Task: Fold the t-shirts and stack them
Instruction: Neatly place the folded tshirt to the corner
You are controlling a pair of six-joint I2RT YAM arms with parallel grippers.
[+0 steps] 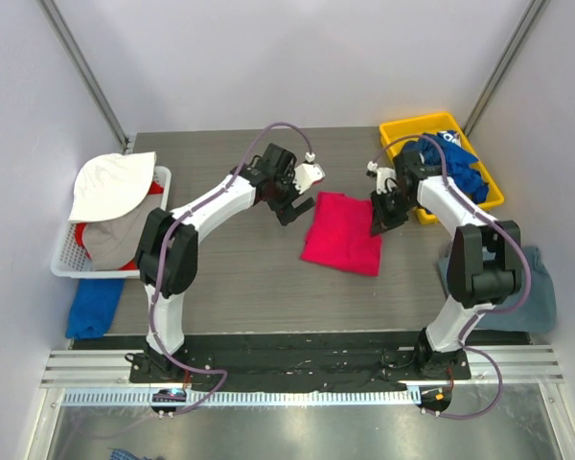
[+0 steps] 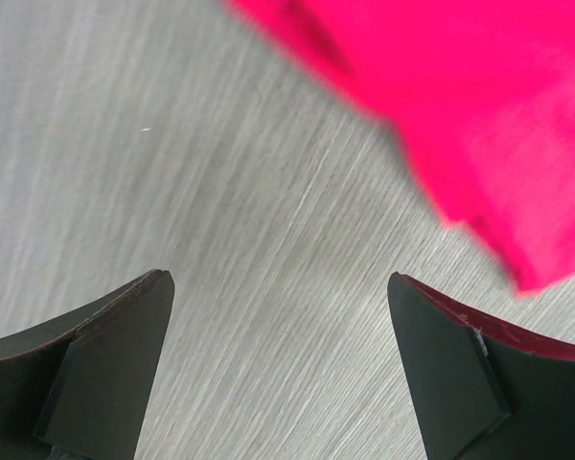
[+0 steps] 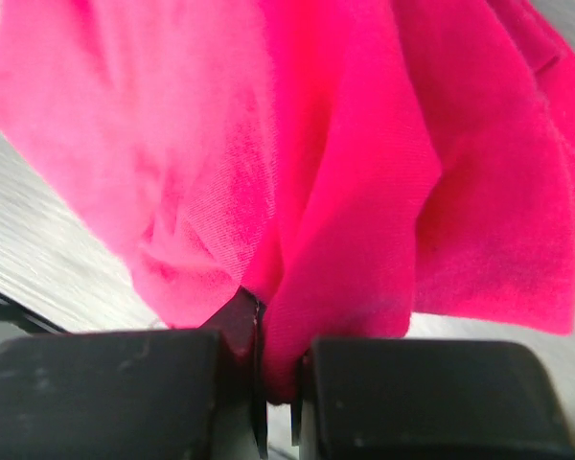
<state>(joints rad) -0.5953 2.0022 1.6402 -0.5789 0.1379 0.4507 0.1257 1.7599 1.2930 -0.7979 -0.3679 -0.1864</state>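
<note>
Now the right fingers (image 3: 441, 398) pinch the right edge of the pink-red t-shirt (image 1: 341, 233), mid-frame on the desk (image 1: 230, 278); the left fingers (image 2: 105, 374) (spread wide, empty) hover just left of it

The t-shirt (image 1: 341, 233) is plain pink-red, the table (image 1: 230, 278) streaked grey, the bin (image 1: 412, 123) yellow.

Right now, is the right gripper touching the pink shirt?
Touching. The right wrist view shows the right gripper shut, with the pink shirt pinched between its jaws.
</note>
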